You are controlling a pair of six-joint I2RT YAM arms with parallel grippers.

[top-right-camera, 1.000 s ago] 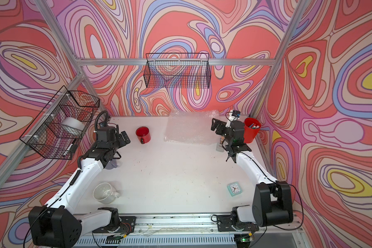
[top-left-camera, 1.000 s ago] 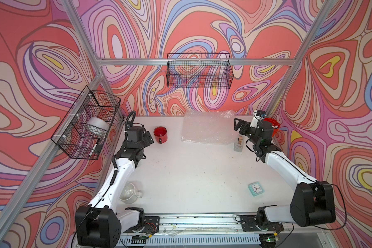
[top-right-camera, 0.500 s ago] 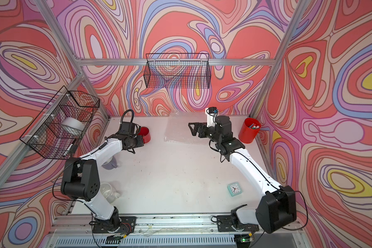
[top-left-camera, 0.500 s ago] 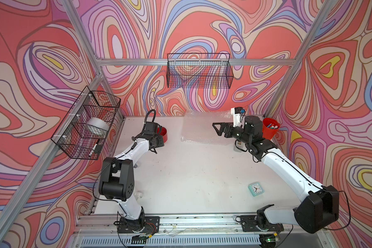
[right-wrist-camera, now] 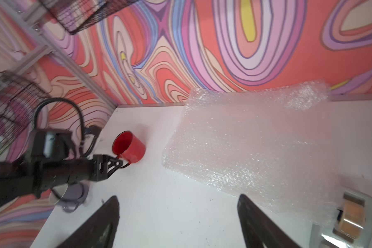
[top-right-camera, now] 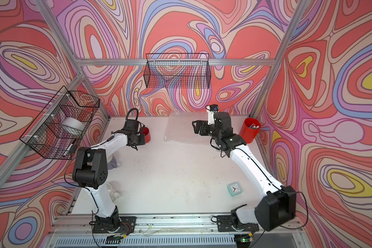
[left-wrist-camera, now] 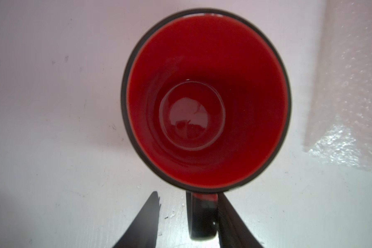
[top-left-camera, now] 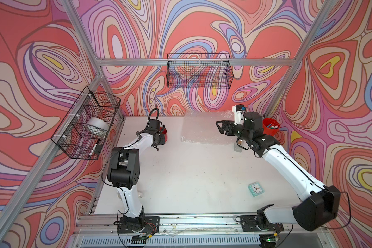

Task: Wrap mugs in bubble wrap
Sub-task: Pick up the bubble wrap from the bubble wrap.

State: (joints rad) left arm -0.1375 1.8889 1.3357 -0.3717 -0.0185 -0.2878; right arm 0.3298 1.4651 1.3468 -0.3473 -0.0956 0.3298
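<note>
To the left, my left pincer (left-wrist-camera: 188,206) straddles the dark handle (left-wrist-camera: 203,216) of the glossy red mug with the dark rim (left-wrist-camera: 204,101), which stands upright on the white bench (top-left-camera: 191,171). One finger (left-wrist-camera: 230,223) touches the handle's side and the other stands clear of it, so the jaws are part open and the mug is not yet gripped.

I judge this to be the pick-up step, taking a mug so it can go to the wrap. Next I must close firmly on that narrow handle, lift without tipping, and carry the mug rightward.

To the mug's right, apart from it, the transparent bubbled plastic sheet (top-left-camera: 206,128) lies flat at the back of the bench, with a far corner curled up. My right pincer (right-wrist-camera: 178,204) hovers near the sheet's edge, jaws wide and empty. I think it is placed to lift or steady the sheet. A clear tape dispenser (right-wrist-camera: 350,216) sits close by.

I can read no brand or lettering anywhere. On the small teal clock (top-left-camera: 255,189) the numerals are too small to make out.
</note>
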